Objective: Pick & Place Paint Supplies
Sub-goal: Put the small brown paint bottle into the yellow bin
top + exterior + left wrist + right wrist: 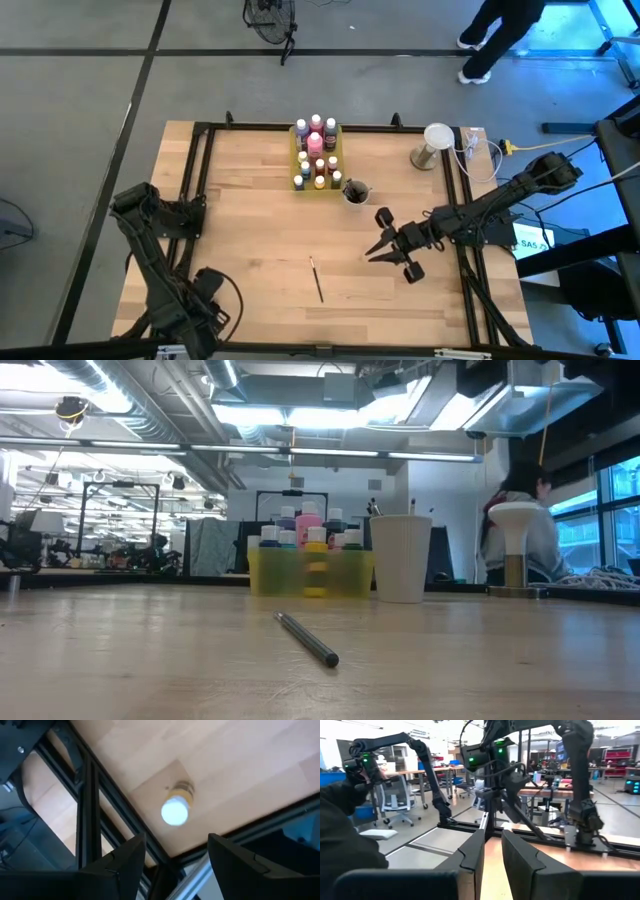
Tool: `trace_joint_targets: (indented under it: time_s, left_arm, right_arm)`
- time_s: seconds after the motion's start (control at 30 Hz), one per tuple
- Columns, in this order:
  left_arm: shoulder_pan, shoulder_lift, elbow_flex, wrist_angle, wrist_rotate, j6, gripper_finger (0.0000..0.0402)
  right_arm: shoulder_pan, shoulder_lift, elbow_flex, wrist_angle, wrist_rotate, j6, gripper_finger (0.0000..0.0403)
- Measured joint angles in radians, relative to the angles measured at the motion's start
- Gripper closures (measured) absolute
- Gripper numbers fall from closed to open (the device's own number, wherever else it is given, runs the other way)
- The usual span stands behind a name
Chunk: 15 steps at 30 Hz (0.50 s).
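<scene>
Several small paint bottles (317, 150) with white caps stand in the translucent yellow tray (298, 160) at the table's far middle; the low view shows the bottles (308, 530) too. Dark brushes (355, 187) stand in the grey cup (361, 195) to the tray's right. One dark brush (315, 278) lies flat on the near middle of the table, and it is also in the low view (305, 637). My right gripper (373, 250) hovers right of that brush, open by a narrow gap (493, 855) and holding nothing. My left gripper (175, 865) waits open at the near left corner.
A white-topped stand (436, 140) and loose cables (480, 155) sit at the far right corner. A dark frame (200, 180) runs along the table's edges. A person (500, 30) walks beyond the far edge. Bare wood (250, 230) lies between tray and brush.
</scene>
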<state>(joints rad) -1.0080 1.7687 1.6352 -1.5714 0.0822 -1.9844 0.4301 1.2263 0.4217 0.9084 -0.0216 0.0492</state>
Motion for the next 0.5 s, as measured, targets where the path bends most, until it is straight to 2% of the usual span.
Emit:
trace_joint_targets:
  time_s: [0.23,0.5]
  left_arm:
    - [-0.01,0.0,-0.066,0.01,-0.002,0.007,0.0193]
    - [-0.024,0.0,-0.133,0.171,-0.004,0.025,0.0193]
  right_arm:
    - [-0.03,0.0,0.0,0.001,0.003,-0.009,0.0332]
    - [-0.051,0.0,0.0,0.027,0.003,-0.009,0.0332]
